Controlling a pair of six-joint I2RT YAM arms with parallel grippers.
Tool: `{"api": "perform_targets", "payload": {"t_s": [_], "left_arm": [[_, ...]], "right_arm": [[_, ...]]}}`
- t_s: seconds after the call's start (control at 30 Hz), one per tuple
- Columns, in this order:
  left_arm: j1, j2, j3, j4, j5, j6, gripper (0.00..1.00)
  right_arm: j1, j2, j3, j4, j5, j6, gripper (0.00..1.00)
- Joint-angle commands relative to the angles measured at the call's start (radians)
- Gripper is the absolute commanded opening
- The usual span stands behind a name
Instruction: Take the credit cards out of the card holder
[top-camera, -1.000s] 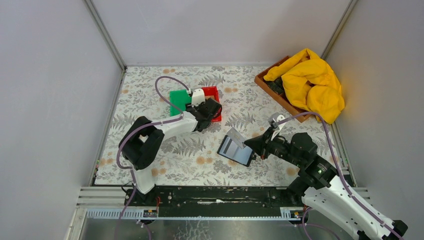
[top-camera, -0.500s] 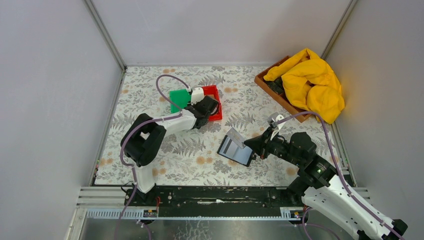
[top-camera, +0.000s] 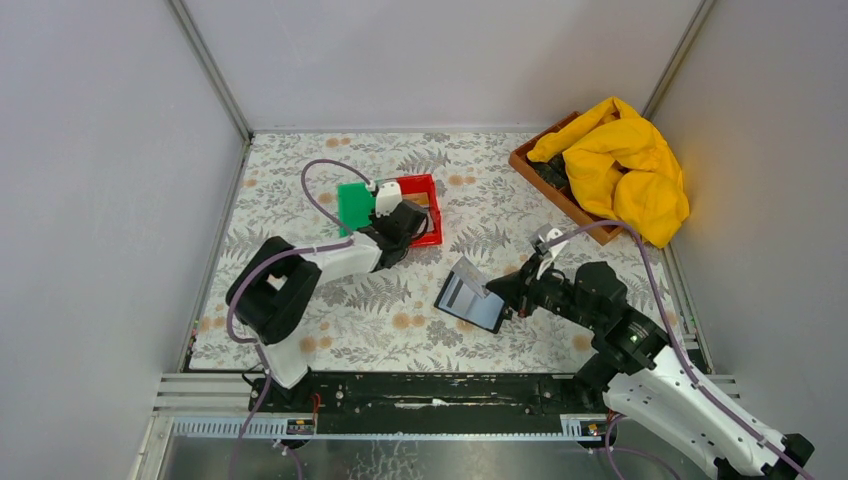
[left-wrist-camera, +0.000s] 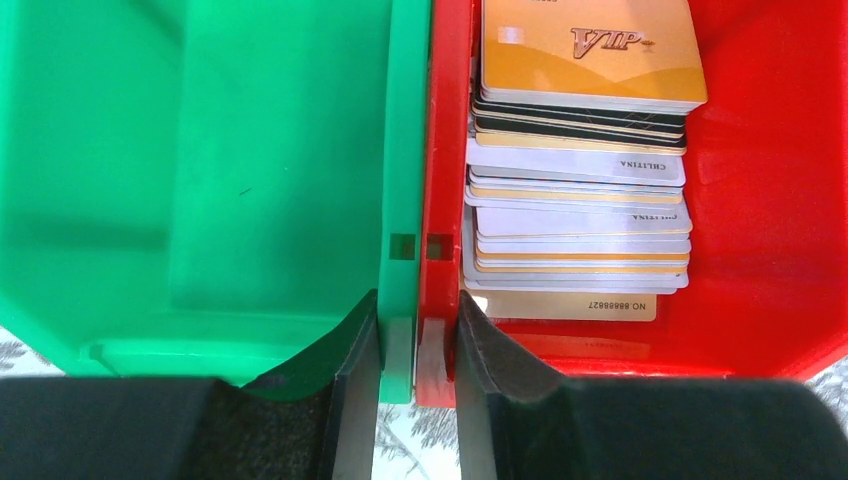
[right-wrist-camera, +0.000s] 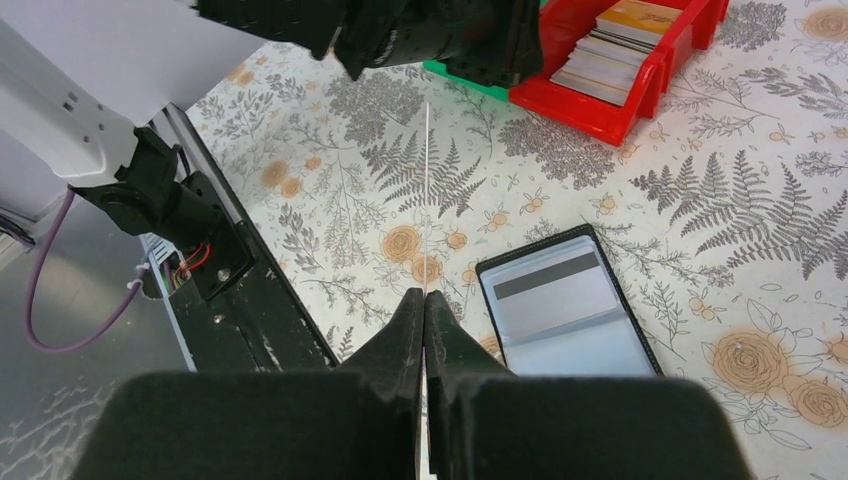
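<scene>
Credit cards (left-wrist-camera: 578, 200) stack inside the red bin (left-wrist-camera: 770, 250); left gripper (left-wrist-camera: 415, 310) clamps its wall, likely steadying it, while right gripper (right-wrist-camera: 424, 300), near-right of that bin, pinches another card (right-wrist-camera: 427, 200).

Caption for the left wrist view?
Left hand clamps the adjoining walls of green bin and red bin, which holds stacked credit cards.

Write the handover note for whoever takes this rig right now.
Left gripper: clamped across the adjoining walls of the green bin and red bin.
Right gripper: shut on one card, held edge-on over the table.
Card holder: lying open beside the right gripper. A striped card seems to remain sleeved.
Done: pile of cards in the red bin.
Left: bin the held card, then pull out whatever remains.
</scene>
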Motion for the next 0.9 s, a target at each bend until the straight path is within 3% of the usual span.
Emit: {"api": "perform_targets", "payload": {"t_s": [0.0, 0.53, 0.87], "left_arm": [[-0.047, -0.052, -0.119, -0.007, 0.041, -0.037, 0.0], [-0.21, -0.268, -0.348, -0.065, 0.108, -0.153, 0.0], [-0.248, -0.316, -0.413, -0.091, 0.134, -0.18, 0.0]], "right_arm": [[-0.005, 0.043, 0.022, 0.047, 0.01, -0.034, 0.0], [-0.004, 0.397, 0.168, 0.167, 0.033, -0.112, 0.0], [-0.004, 0.746, 0.385, 0.191, 0.035, -0.207, 0.0]]}}
